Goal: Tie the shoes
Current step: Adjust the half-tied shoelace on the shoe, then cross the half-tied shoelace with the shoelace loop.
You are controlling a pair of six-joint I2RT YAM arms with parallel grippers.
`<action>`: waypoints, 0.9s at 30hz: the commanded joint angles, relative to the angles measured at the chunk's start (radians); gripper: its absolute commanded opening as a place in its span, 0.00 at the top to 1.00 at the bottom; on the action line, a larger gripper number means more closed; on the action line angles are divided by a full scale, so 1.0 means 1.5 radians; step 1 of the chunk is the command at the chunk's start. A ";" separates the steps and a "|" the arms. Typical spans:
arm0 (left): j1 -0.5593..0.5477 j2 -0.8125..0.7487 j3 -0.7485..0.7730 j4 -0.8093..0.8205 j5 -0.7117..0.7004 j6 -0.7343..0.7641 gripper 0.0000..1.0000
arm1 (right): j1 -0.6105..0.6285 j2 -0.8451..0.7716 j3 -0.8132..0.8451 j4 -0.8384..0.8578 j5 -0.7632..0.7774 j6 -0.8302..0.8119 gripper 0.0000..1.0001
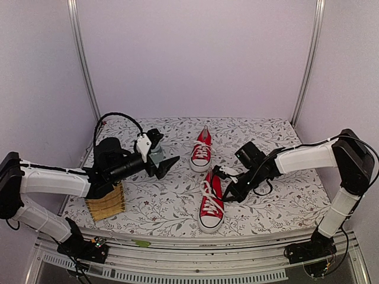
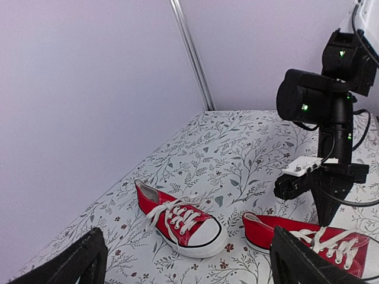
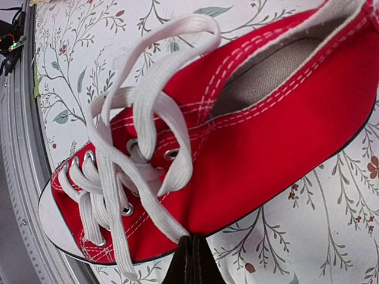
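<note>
Near red canvas sneaker (image 1: 211, 204), white laces loose, lies on floral-print bench (image 1: 272, 207), long axis near-far, toe toward the arm bases. Right hand (image 3: 190, 263) closed, a lace end pinched, just beside its right flank. Left hand (image 1: 163, 152) wide open, well left.

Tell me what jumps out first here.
Two red shoes at centre: the near shoe, its white laces in loose loops, and the far shoe behind it. The right arm has jaws shut at the near shoe's side; the left arm has jaws wide open, off left.
</note>
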 commanded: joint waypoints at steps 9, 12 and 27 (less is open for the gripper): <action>-0.034 -0.011 0.010 -0.040 0.039 0.032 0.04 | 0.002 -0.084 -0.018 -0.059 0.052 0.005 0.83; -0.057 -0.013 0.007 -0.043 0.027 0.062 0.04 | 0.006 -0.043 0.014 -0.138 0.134 0.007 0.75; -0.062 -0.007 0.010 -0.053 0.037 0.091 0.04 | 0.071 0.080 0.092 -0.210 0.212 -0.037 0.61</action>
